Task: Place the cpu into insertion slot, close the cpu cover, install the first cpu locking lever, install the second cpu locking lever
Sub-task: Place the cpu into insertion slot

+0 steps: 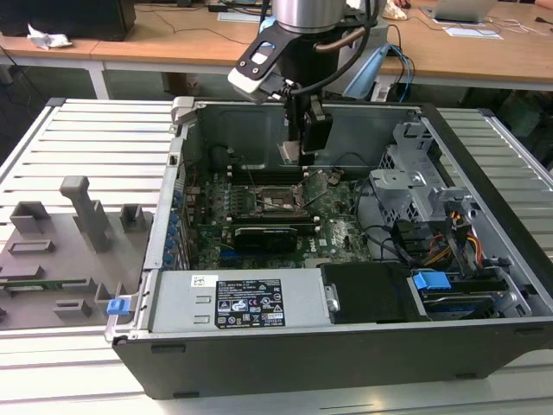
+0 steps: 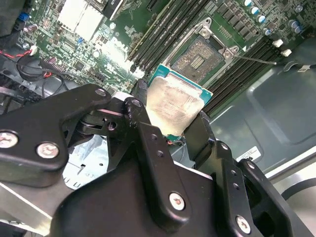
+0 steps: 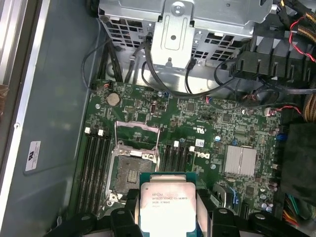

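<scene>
**Exterior view.** The arm is reaching down into an open computer case that is lying on a slatted worktop. The jaws are gripping the cpu and holding it in the air above the green motherboard. The cpu is hanging near the far edge of the insertion slot and is not touching it. A power supply is occupying the near side of the case. A grey fixture plate is lying on the worktop towards the exterior view's left.

**Second wrist view.** The black jaws are pressing on two opposite edges of the cpu, whose silvery-beige top is facing the camera. Beyond it the insertion slot is lying uncovered, with its dark centre showing. A thin wire lever is sticking out beside the slot.

**First wrist view.** The cpu is sitting clamped between the jaws, clear of the board. The insertion slot is lying open with nothing in it. The cpu cover is standing swung up off the slot. A silver heatsink is sitting on the same board, well apart from the slot.
</scene>
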{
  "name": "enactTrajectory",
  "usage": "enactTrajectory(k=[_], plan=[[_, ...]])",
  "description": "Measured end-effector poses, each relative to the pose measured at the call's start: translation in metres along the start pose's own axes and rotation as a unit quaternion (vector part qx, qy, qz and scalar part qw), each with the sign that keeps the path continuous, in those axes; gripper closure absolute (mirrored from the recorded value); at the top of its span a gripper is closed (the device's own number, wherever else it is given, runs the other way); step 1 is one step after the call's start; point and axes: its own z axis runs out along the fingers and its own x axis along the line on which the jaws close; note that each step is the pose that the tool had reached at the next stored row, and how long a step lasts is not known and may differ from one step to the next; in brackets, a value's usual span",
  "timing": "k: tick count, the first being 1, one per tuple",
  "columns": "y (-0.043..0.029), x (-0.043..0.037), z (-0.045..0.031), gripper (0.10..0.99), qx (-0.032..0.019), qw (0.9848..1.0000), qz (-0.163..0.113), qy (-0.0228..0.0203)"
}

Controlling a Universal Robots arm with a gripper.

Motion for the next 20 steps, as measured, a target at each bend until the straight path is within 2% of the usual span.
enactTrajectory(k=[7,20], plan=[[-0.0011,0.0007,0.0027,0.545,-0.0002,0.9998,0.019,-0.0017],[-0.0017,0.0006,0.0091,0.545,0.0010,0.9998,0.021,-0.0016]])
